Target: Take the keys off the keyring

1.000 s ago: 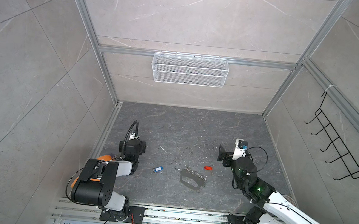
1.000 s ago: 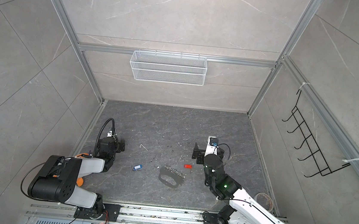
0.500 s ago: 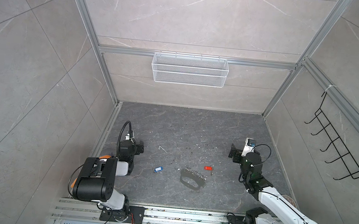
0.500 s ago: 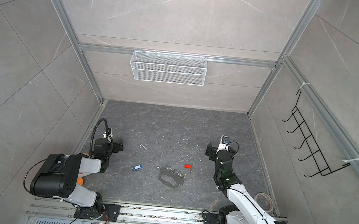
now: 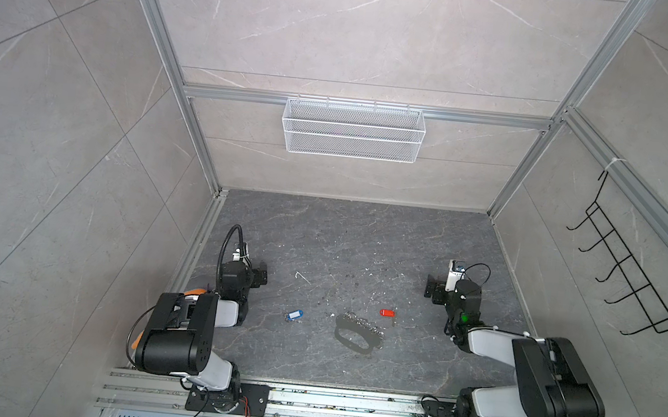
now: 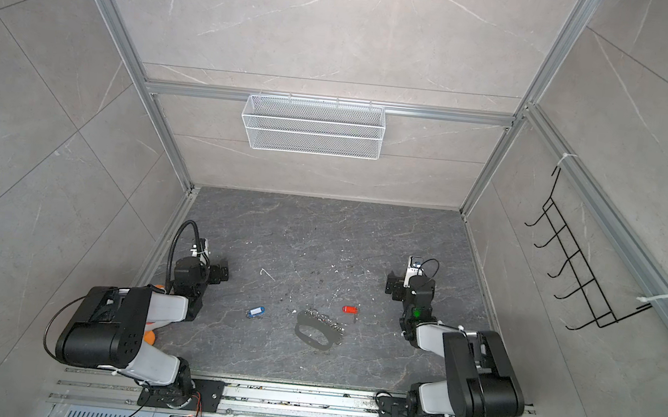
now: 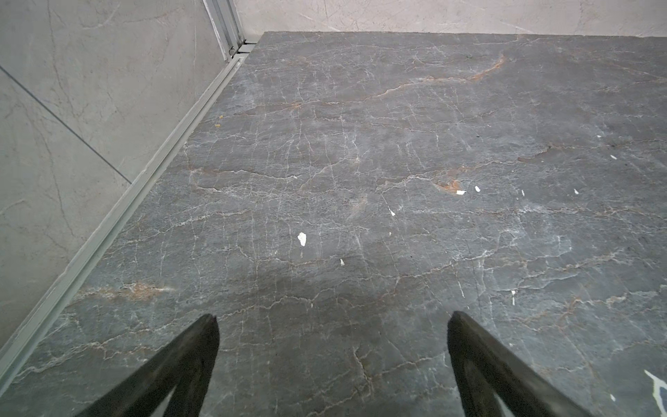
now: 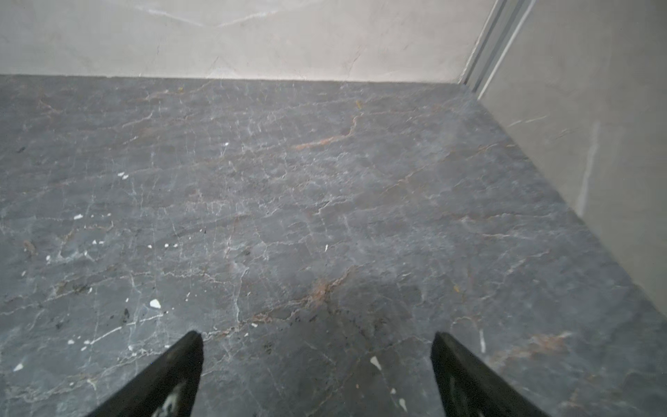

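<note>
Both arms have drawn back, left gripper (image 7: 334, 319) and right gripper (image 8: 317, 337) gaping empty; the keyring (image 5: 340, 324) lies slantwise midway, blue-tagged key (image 5: 295, 315) leftward, red-tagged key (image 5: 387, 313) rightward, each apart from it.

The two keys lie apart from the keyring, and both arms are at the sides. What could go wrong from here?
The red key lies close to the chain of the keyring; a reach by the right gripper there might snag it.
The blue key is tiny and flat on the floor; open jaws may push it aside.
Neither wrist view shows a key, so aiming rests on the top views.
</note>
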Tool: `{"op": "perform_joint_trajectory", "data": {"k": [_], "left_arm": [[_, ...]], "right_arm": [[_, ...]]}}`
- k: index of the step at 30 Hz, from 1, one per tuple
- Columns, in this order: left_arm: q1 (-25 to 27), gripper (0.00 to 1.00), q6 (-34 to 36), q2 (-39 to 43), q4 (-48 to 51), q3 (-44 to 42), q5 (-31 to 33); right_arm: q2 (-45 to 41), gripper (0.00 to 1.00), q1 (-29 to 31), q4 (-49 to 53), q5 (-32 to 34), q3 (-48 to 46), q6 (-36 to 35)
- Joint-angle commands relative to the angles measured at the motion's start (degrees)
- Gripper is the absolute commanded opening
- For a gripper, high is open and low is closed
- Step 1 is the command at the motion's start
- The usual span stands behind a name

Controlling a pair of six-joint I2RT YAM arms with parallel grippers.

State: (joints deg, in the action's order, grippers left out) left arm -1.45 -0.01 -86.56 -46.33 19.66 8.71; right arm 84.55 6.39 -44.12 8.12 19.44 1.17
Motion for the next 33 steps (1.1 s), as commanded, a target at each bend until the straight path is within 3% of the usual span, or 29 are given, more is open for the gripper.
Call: {"op": "perform_joint_trajectory", "data": {"k": [1, 33], "left_arm": [[-0.47, 1.00, -1.00, 0.43, -1.92, 1.32, -1.01], [-0.58, 1.00, -1.12, 0.43, -1.75, 1.35, -1.33]], "right_arm": [[2.70, 1.00, -0.23, -6.32, -3.60, 1.28, -1.37], [2.33, 1.00, -0.20, -5.09, -3.52, 1.56, -1.56]]}}
